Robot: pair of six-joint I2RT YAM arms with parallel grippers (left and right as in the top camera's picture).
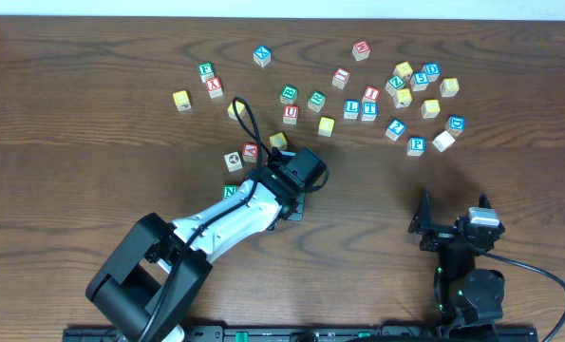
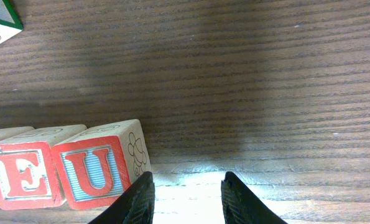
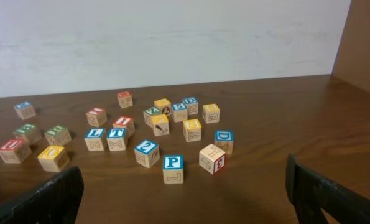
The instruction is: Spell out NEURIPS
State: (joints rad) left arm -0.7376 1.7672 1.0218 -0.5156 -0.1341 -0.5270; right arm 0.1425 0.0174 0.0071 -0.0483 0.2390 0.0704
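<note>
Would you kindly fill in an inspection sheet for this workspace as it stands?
Surface: dark wood table, no spills seen.
Job's things: E cube and U cube touching in a row; P cube apart among the scatter.
Clutter: L cube and T cube side by side.
Grippers: left claw narrowly open, empty, beside U cube; right claw wide open, empty.
Cables: black cable looping over left arm.
Surroundings: pale wall.
</note>
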